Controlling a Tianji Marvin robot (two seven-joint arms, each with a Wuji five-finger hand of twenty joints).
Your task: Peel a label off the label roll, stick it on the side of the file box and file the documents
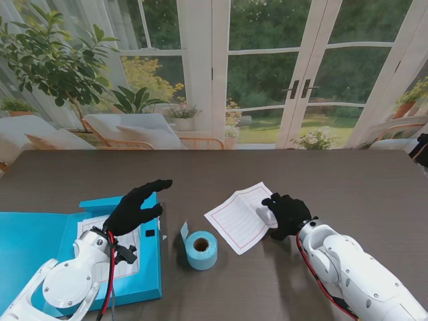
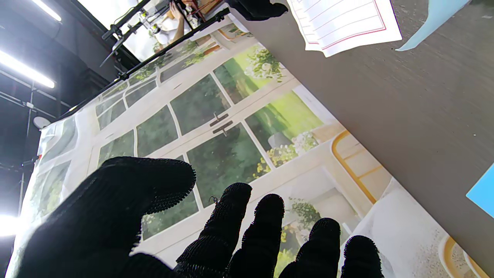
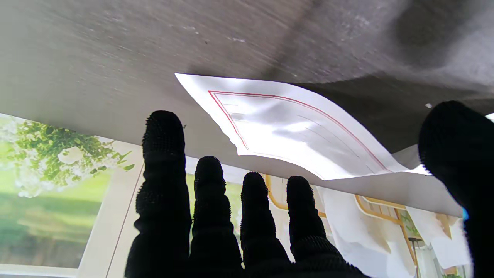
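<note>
Stand view: black-gloved left hand [image 1: 137, 207] hovers over the open blue plastic file box [image 1: 40, 244], fingers spread, holding nothing. Black-gloved right hand [image 1: 287, 214] rests on the red-bordered white document sheet's [image 1: 237, 217] edge, grip unclear. Blue label roll [image 1: 200, 249] sits between them on the dark tabletop [image 1: 348, 180].

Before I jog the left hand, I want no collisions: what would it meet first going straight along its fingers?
Probably nothing: the left hand points past the blue box over bare table; roll and sheet lie to its right. It is well above the table.
</note>
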